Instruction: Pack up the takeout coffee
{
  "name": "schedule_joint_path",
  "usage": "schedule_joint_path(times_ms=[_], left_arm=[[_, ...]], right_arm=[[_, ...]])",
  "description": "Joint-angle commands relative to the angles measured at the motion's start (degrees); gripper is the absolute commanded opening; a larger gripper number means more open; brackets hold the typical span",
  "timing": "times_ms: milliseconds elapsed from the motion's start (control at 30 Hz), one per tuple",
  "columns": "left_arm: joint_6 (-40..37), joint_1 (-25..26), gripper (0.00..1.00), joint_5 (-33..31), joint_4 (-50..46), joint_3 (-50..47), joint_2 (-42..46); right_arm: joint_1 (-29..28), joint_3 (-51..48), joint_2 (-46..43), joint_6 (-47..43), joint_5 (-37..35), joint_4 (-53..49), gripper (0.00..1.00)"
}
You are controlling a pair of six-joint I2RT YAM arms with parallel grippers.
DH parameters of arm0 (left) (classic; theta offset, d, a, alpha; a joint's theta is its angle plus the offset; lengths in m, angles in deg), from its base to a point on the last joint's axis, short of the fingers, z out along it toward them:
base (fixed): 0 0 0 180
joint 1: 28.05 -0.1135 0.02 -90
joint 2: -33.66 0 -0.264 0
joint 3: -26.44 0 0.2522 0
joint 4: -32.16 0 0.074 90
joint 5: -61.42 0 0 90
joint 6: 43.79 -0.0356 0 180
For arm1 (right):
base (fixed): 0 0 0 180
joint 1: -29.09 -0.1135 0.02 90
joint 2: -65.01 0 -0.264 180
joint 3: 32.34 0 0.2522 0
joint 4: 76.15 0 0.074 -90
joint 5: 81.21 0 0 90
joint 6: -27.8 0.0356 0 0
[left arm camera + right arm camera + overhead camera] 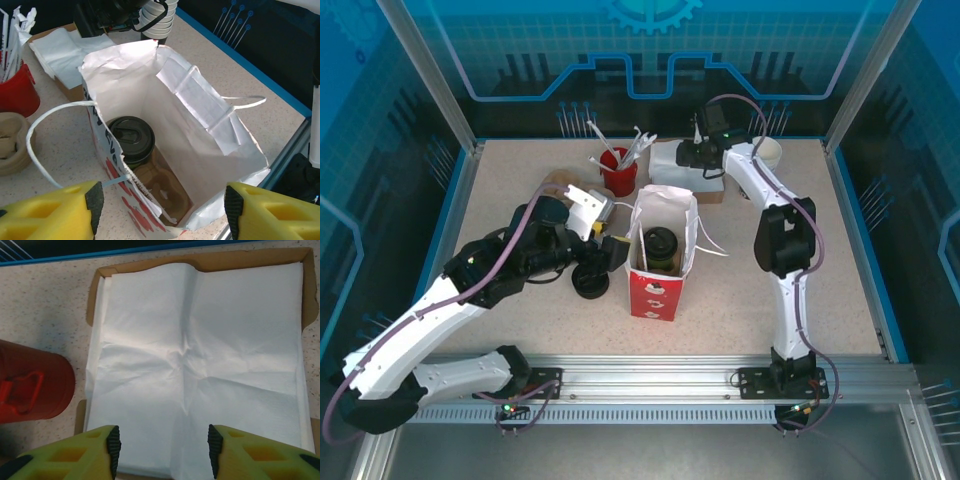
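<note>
Nearest, the left pincer [163, 202] gapes wide and empty above the open bag [200, 130], where the coffee [131, 137] stands upright on the bottom, so packing looks mainly done, while the right pincer [164, 445] hangs wide over napkins [200, 350], perhaps the next thing to add.

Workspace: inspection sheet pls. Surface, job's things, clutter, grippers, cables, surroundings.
Surface: speckled table, nothing spilled.
Job's things: coffee upright, lid on, inside the open bag.
Clutter: red cup holding sticks; napkins in a cardboard tray; black lids beside the bag.
Grippers: left gripper open above the bag; right gripper open over the napkins.
Cables: purple cable along the left arm, another looped over the right.
Surroundings: blue walls, metal rail.
</note>
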Motion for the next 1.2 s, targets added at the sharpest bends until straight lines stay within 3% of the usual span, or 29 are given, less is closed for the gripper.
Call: schedule_joint_path(times_ms=[0,333,833,1167], left_arm=[[0.8,0.1,0.69,-3.0,-2.3,1.1,1.3],[2.2,0.1,0.72,-4.6,-4.6,1.0,1.7],[4.6,0.1,0.72,-6.0,-4.9,-0.7,3.6],[5.8,0.1,0.72,-7.0,-6.8,0.0,4.6]], right_arm=[[-0.7,5.4,4.8,-1.4,-2.3,-3.3,0.53],[-1.0,19.0,16.1,-4.4,-5.3,-7.8,0.57],[-1.1,22.9,22.2,-7.8,-6.5,-6.5,0.62],[-1.0,22.7,23.3,-9.1,-7.2,-6.4,0.56]])
